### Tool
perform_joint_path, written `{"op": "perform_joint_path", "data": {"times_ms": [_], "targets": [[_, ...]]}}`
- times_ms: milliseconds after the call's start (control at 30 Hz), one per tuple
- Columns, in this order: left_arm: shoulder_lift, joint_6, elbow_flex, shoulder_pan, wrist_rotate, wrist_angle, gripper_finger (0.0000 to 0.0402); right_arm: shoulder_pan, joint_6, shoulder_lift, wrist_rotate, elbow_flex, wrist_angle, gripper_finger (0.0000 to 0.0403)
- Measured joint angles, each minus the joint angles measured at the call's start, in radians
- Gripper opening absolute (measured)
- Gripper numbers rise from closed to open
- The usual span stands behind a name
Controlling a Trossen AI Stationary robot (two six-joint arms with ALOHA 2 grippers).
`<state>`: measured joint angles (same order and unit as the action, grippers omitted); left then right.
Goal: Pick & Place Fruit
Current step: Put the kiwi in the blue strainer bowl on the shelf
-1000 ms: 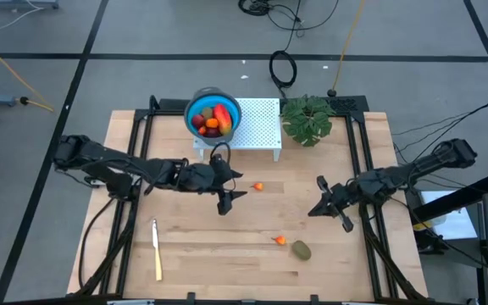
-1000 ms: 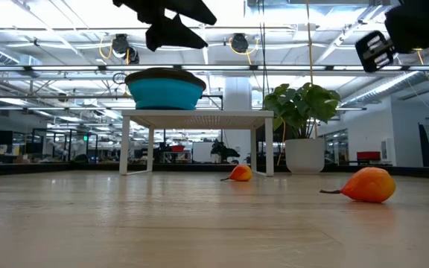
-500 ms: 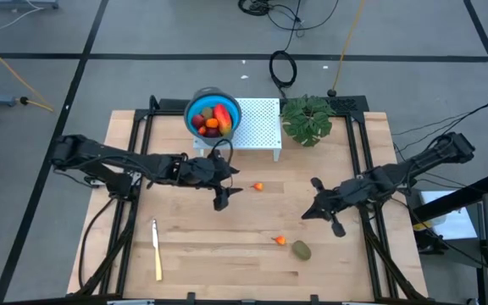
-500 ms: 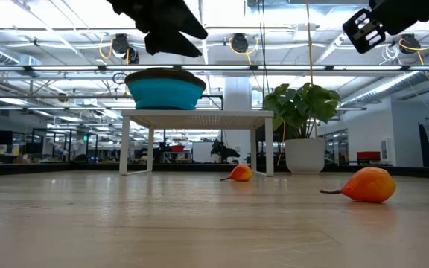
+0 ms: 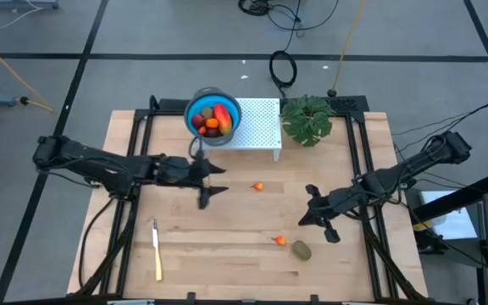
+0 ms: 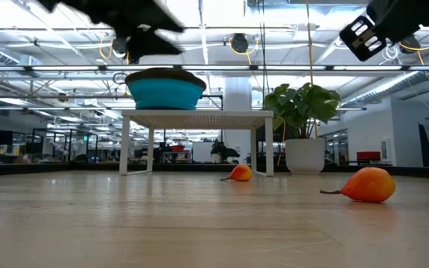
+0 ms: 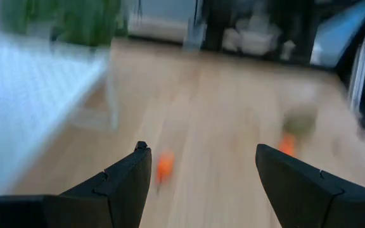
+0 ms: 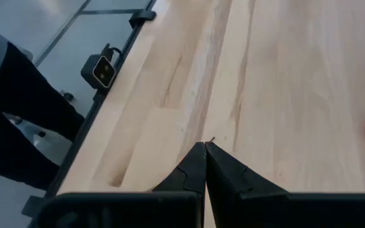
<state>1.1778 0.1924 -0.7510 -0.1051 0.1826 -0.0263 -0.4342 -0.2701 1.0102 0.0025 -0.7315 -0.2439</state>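
Nearest the front edge of the pale wooden bench [image 5: 227, 254] lies a slim cream-yellow knife [image 5: 156, 248] on the left, and over to the right an olive-brown oval fruit [image 5: 302, 251] sits just beside a tiny orange fruit [image 5: 280, 241]. Just behind those two, the right gripper [image 5: 312, 209] hangs above the boards, its dark fingers [image 8: 203, 166] pressed together on nothing. Farther in, the left gripper [image 5: 207, 180] hovers over the middle of the bench with its fingers [image 7: 127, 177] spread wide and empty, and a second tiny orange fruit [image 5: 258, 186] rests on the wood to its right. At the back stands a white perforated stand [image 5: 257, 125] carrying a round blue bowl [image 5: 213, 103] with the oblong red-orange-yellow piece [image 5: 222, 113] and other fruit inside, and a leafy green potted plant [image 5: 307, 119] beside it.
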Motion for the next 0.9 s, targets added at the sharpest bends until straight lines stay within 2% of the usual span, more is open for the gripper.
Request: {"op": "perform_joint_path", "data": {"times_ms": [200,533,767,900], "targets": [[-0.191,-0.001,0.149,0.0,0.003,-0.027,0.0282,-0.024,-0.107,0.018,-0.001,-0.029,-0.049,0.0],[-0.527,-0.006,0.373,0.0,0.002,-0.051,0.0282,-0.066,-0.221,0.159,0.018,-0.263,-0.339,0.0],[-0.704,-0.008,0.479,0.0,0.002,-0.059,0.0282,-0.085,-0.34,0.317,-0.107,-0.401,-0.426,0.0],[-0.763,-0.008,0.511,0.0,0.002,-0.055,0.0282,-0.102,-0.405,0.413,-0.138,-0.467,-0.494,0.0]]}}
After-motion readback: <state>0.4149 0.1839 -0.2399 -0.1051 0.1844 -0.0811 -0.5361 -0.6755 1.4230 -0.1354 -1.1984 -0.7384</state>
